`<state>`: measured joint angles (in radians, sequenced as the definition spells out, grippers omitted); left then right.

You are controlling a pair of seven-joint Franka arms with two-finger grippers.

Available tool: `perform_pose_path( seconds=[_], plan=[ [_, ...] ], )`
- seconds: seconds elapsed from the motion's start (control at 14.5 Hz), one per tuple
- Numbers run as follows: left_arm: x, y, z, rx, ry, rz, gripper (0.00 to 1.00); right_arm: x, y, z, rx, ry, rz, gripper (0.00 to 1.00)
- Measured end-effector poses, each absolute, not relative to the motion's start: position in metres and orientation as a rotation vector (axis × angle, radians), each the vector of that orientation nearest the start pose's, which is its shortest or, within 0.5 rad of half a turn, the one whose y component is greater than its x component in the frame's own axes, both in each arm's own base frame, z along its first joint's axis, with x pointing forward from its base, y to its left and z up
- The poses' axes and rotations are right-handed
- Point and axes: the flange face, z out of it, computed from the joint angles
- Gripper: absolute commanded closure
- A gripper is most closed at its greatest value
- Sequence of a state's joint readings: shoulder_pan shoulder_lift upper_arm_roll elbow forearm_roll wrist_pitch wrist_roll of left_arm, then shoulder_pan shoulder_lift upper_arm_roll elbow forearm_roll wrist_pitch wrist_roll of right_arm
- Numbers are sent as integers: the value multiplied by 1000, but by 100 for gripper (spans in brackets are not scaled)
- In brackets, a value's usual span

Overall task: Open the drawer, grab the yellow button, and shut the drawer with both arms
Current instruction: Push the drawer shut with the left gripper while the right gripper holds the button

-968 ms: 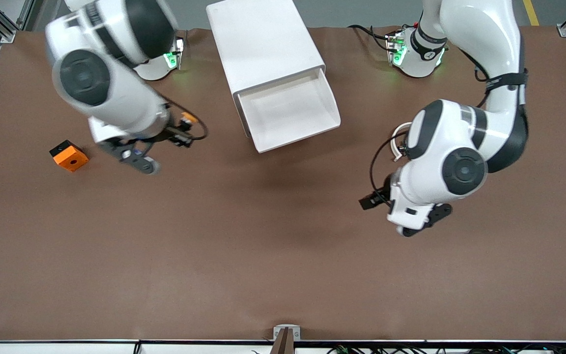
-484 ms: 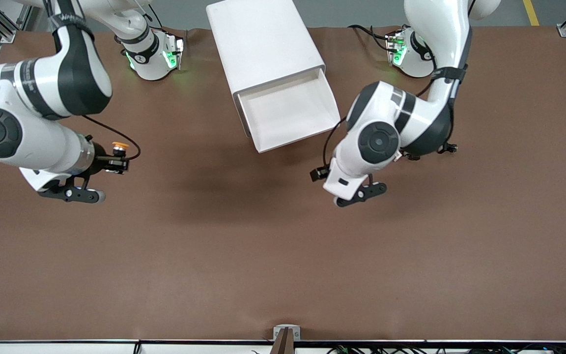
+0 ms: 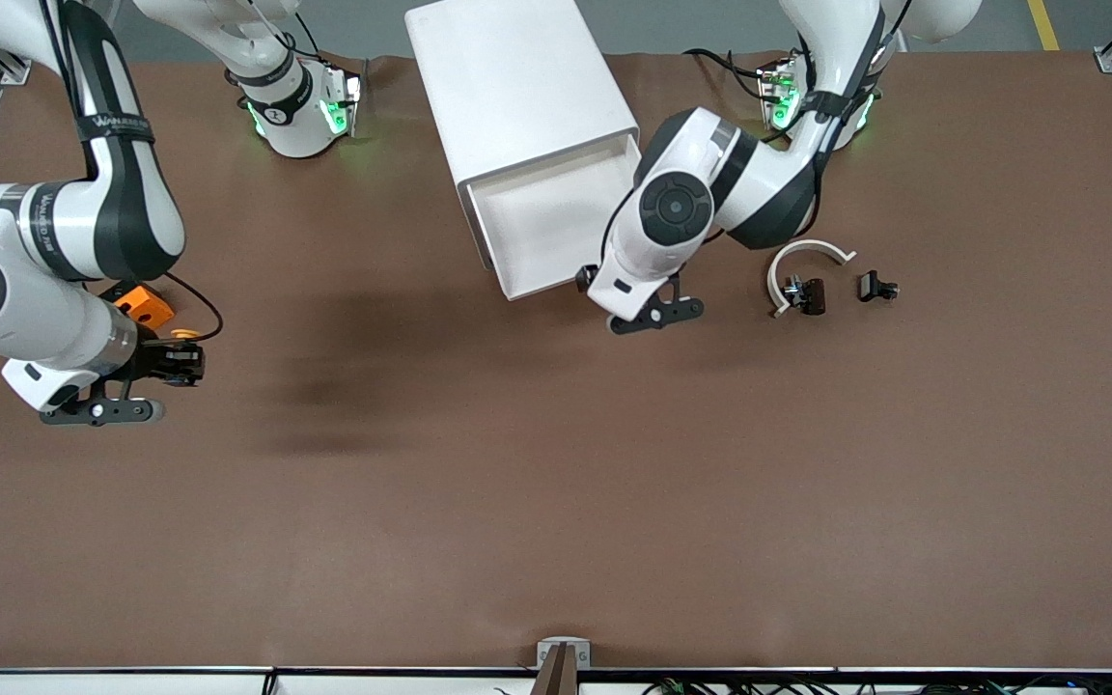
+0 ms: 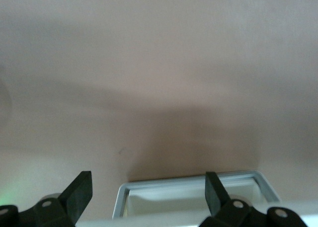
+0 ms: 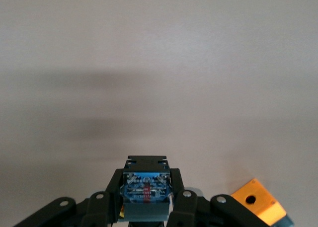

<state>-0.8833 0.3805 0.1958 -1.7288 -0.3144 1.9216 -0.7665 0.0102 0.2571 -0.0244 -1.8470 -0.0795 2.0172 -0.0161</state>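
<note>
The right gripper (image 3: 180, 355) has moved down over the table beside the orange block (image 3: 143, 303), pinching the button (image 5: 146, 188). The left gripper (image 3: 614, 294) has come to the drawer (image 3: 556, 227) front, fingers (image 4: 79, 192) spread apart. The drawer is open in the white cabinet (image 3: 517, 87), with nothing seen inside.

No readable text, right arm's (image 3: 122, 174) band lettering illegible

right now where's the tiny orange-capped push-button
The tiny orange-capped push-button is clamped in the right gripper, held over the brown table at the right arm's end, beside the orange square block.
</note>
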Motion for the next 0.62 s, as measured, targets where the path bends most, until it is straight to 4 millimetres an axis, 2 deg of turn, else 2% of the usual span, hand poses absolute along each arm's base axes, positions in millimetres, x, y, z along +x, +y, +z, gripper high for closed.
perform_pose_path(
  seconds=[0.21, 0.35, 0.62],
  plan=[
    [440, -441, 346, -3122, -267, 485, 0, 610, -50, 366, -3209, -56, 115, 76],
    [422, -456, 342, -3112, -255, 508, 0, 610, -67, 350, -3208, -53, 97, 76],
    [377, -487, 344, -3100, -207, 552, 0, 607, -91, 290, -3204, -87, 58, 76]
  ],
)
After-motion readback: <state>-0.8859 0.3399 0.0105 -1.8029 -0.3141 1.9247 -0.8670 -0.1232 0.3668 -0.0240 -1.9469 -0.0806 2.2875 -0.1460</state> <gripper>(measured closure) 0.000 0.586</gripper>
